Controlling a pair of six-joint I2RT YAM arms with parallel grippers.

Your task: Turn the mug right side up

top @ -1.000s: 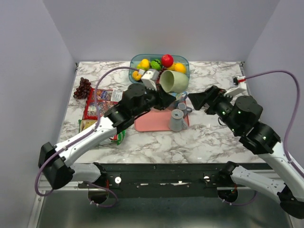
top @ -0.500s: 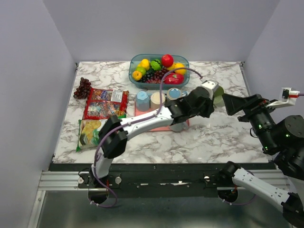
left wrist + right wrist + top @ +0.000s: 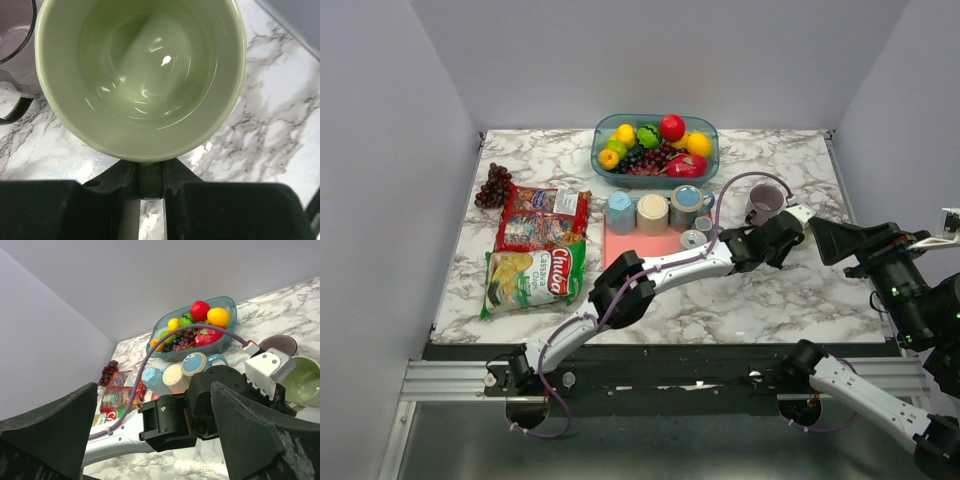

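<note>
The mug (image 3: 140, 75), pale green, was located over the right part of the marble table (image 3: 790, 305), mouth facing up toward the left wrist camera, just beside a grey-purple cup (image 3: 765, 203). Whether its base rested on the table could not be determined. The left arm (image 3: 670, 268) was extended across the table to the right. The left gripper (image 3: 150, 176) had its fingers pressed together on a green part at the near side of the mug; whether this was the handle or the wall could not be determined. The right gripper (image 3: 154, 386) was positioned well above the left gripper, apart from the mug, with its fingers spread wide and nothing between them. A fruit bowl (image 3: 599, 135) stood at the far edge. Two snack bags (image 3: 535, 275) lay on the left side. A pink tray (image 3: 640, 252) at the centre carried a row of three cups (image 3: 652, 212). A bunch of grapes (image 3: 495, 185) lay beyond the bags.
</note>
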